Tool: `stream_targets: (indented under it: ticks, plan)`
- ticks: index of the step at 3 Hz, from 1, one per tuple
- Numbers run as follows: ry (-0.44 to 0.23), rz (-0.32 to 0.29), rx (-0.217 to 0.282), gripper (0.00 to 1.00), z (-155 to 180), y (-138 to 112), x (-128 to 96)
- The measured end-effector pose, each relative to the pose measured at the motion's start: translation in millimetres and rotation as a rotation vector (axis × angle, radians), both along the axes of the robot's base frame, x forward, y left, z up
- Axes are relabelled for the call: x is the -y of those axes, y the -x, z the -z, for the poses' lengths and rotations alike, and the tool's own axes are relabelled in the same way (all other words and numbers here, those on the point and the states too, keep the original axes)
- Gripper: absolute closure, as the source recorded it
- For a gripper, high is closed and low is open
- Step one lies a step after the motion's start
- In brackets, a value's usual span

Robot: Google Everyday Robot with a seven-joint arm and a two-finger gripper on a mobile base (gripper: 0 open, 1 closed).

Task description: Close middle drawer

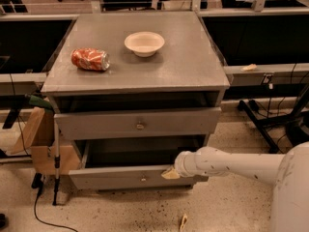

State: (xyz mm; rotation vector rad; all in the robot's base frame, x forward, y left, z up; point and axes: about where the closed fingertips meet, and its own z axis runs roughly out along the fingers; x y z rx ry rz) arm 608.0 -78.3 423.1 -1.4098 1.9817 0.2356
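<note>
The middle drawer (120, 178) is the lower open one, pulled out from the grey cabinet. It has a slim grey front panel with a small dull knob (143, 179), and its dark inside shows above the panel. My gripper (170, 173) sits at the top edge of that front panel, right of the knob, touching or nearly touching it. My white arm (231, 166) reaches in from the right. The drawer above (137, 122), with a taller front and a brass knob (140, 126), stands out a little.
A crushed red can (90, 59) and a white bowl (144, 43) sit on the cabinet top (183, 66). A cardboard box (41, 139) and a pole stand at the left. A black stand base (270, 122) is at the right. A small scrap (183, 222) lies on the floor.
</note>
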Motion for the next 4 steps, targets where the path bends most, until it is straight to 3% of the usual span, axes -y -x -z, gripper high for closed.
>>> stream_targets:
  ticks: [2,4]
  plan:
    - [-0.011,-0.004,0.000,0.58,-2,11,0]
    - [-0.032,-0.081,-0.107,0.11,-17,106,7]
